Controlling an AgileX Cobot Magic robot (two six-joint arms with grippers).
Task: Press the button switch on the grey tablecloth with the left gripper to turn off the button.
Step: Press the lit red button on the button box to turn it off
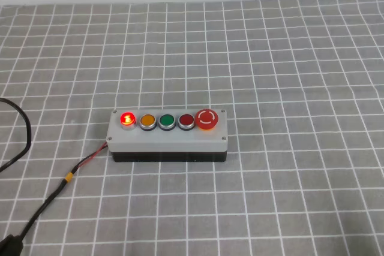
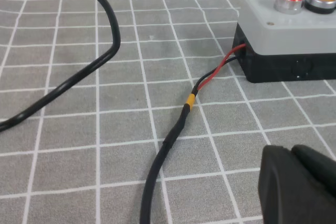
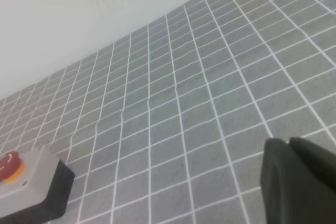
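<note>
Five round buttons line the button switch [image 1: 168, 133] on the grey tablecloth [image 1: 288, 58]; its end button [image 1: 127, 119] glows red. Left pincer [image 2: 296, 184] sits near the red-black wires [image 2: 215, 74]; its jaw state cannot be told, nor the right pincer's [image 3: 299, 182].

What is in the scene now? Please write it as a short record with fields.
surface: grey tablecloth with white grid lines
main object: button switch, light grey box on black base
row, left to right: lit red button, orange, green, dark red, large red mushroom
wiring: red-black wires leave the box's left end, join a black cable
left gripper: only dark fingers visible, short of the box
right gripper: away from the box
task state: button not yet pressed, glowing
</note>
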